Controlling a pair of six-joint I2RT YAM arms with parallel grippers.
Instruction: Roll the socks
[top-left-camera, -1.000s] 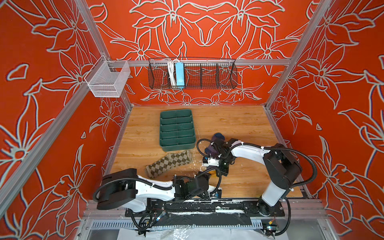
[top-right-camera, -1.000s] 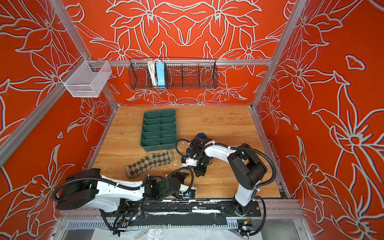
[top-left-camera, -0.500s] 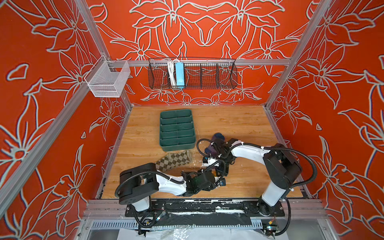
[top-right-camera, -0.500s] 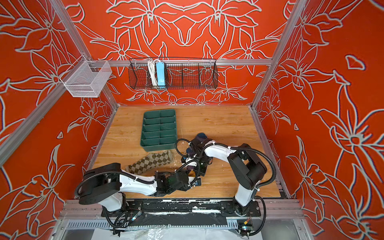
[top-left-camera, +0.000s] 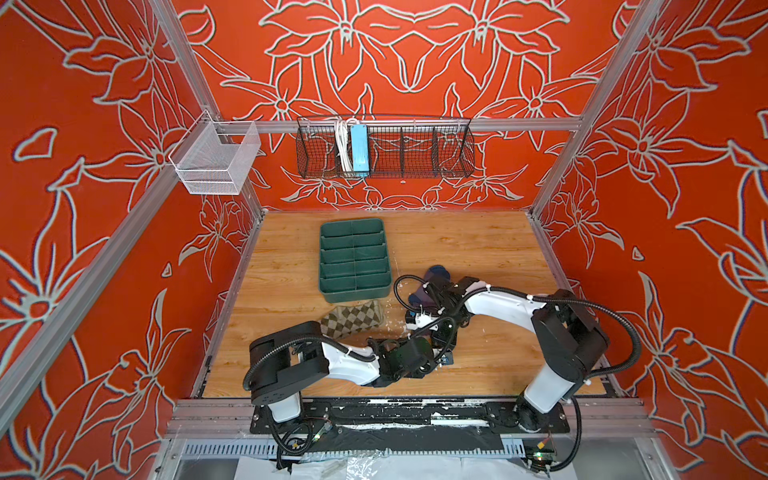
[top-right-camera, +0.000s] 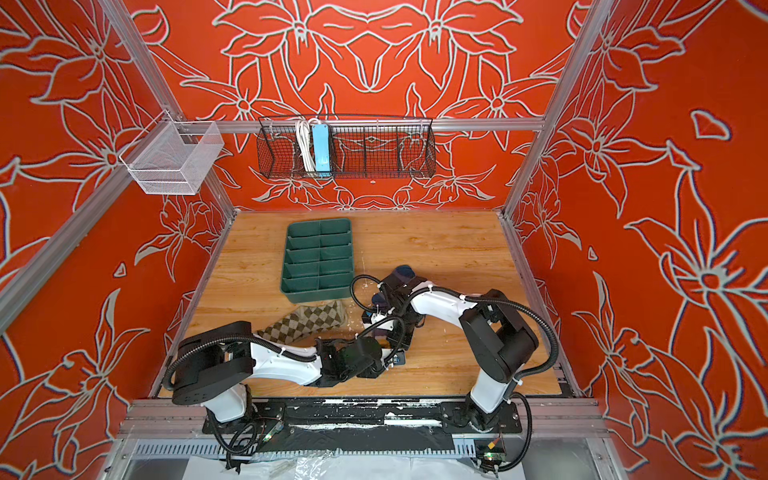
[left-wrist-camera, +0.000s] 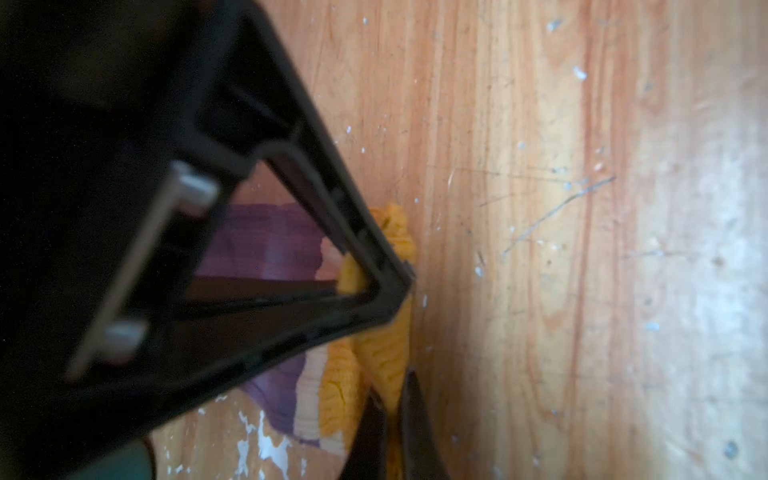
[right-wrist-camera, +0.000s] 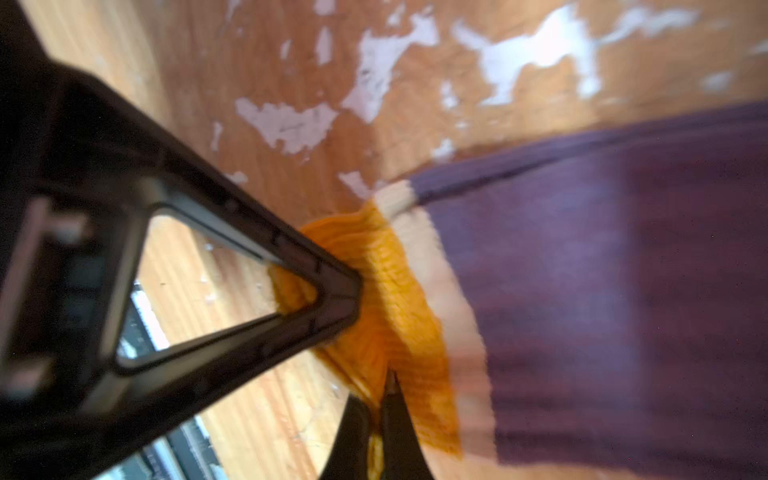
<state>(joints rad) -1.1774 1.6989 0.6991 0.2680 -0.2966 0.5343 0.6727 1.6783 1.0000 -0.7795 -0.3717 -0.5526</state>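
Left gripper (left-wrist-camera: 390, 411) and right gripper (right-wrist-camera: 376, 405) both pinch cuff (right-wrist-camera: 395, 282) of purple sock (right-wrist-camera: 602, 291). Wrist views blurred. In both top views, arms hide most of sock.

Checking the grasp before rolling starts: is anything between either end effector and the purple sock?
Nothing visible does. The left end effector and the right end effector are each shut directly on the yellow cuff of the purple sock.
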